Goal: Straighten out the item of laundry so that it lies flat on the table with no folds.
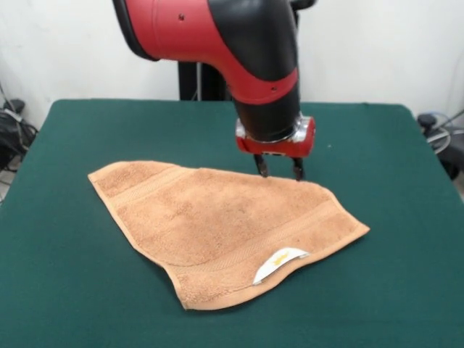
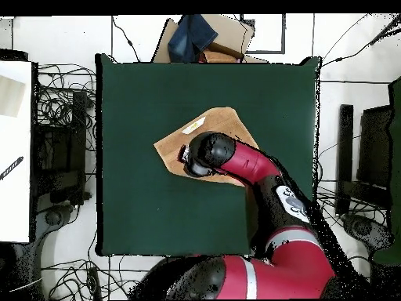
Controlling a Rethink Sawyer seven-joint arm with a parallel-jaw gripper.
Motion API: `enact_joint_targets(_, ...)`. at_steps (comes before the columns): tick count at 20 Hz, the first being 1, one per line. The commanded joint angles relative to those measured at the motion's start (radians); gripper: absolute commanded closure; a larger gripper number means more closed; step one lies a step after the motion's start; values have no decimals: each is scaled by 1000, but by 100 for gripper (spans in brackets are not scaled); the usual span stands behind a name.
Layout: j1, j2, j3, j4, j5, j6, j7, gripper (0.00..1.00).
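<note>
- On the green tabletop (image 1: 72, 304), front view first: the towel (image 1: 210, 225) sits about mid-table, and it's not a clean rectangle. It looks folded over itself into a rough triangle, with one point toward the left, one toward the right and a pointed corner nearest the camera; the white label (image 1: 279, 263) with the yellow mark pokes out along the near right edge.
- Same view: the end effector (image 1: 278, 168) hangs right over the towel's far edge, fingers apart with a clear gap between them, tips right by the cloth. I honestly can't tell if they're touching. Nothing is pinched.
- My take on the step in hand: it's lining up a grab on that far edge. To do it well, I'd pinch only the top layer of the fold, not both layers, otherwise the whole towel just drags along. Then peel it back away from the crease, keeping low so the terry doesn't flop back.
- Overhead view: the arm (image 2: 258, 168) covers a good chunk of the towel, so the grasp point is hidden. What shows is a tan wedge with the label near its upper left edge. There's loads of free tabletop all around, so there's room to unfold in any direction.
</note>
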Motion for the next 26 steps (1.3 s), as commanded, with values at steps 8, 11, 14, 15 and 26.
enact_joint_targets(8,31,66,-7,-114,21,65,182,0)
enact_joint_targets(11,24,75,-3,-142,21,80,171,0)
enact_joint_targets(14,14,72,0,-168,22,118,160,0)
enact_joint_targets(15,13,60,0,-173,22,135,160,0)
enact_joint_targets(26,-15,89,3,-344,-29,241,85,0)
